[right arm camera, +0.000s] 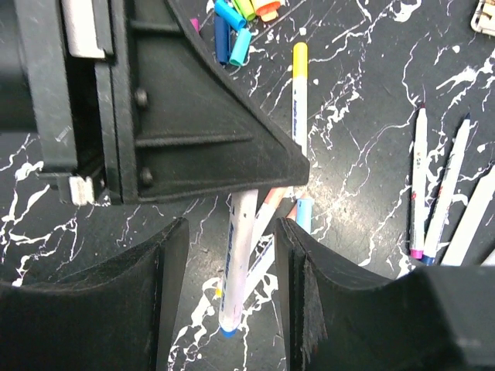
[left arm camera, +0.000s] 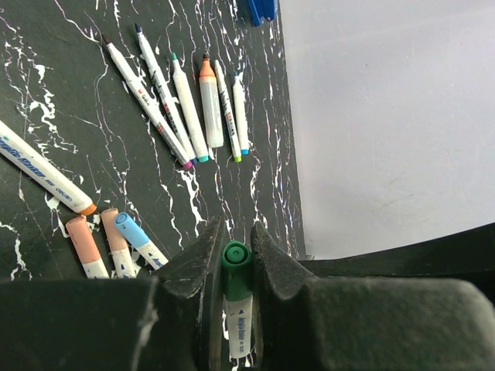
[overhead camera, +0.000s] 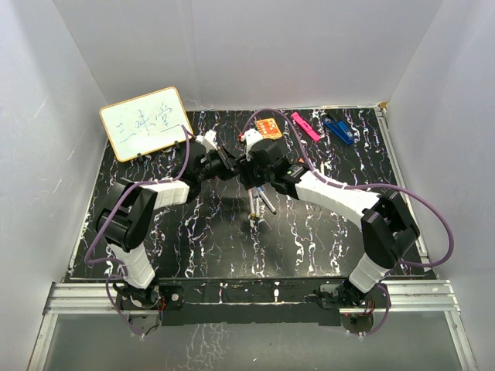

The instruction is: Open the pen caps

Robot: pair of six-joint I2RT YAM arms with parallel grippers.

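My left gripper (left arm camera: 236, 230) is shut on a white pen with a green cap (left arm camera: 236, 270), the cap sitting between its fingertips. In the right wrist view that pen's white barrel (right arm camera: 238, 263) sticks out from under the left gripper and hangs between the jaws of my open right gripper (right arm camera: 231, 229), which do not touch it. The two grippers meet over the table's middle (overhead camera: 244, 166). Several uncapped pens (left arm camera: 189, 104) lie in a row. Four capped pens (left arm camera: 112, 243) lie nearby. Loose caps (right arm camera: 232, 31) lie in a small pile.
A whiteboard (overhead camera: 145, 124) leans at the back left. An orange card (overhead camera: 268, 128), a pink clip (overhead camera: 305, 126) and a blue clip (overhead camera: 339, 129) lie at the back. White walls enclose the black marbled table (overhead camera: 193, 247).
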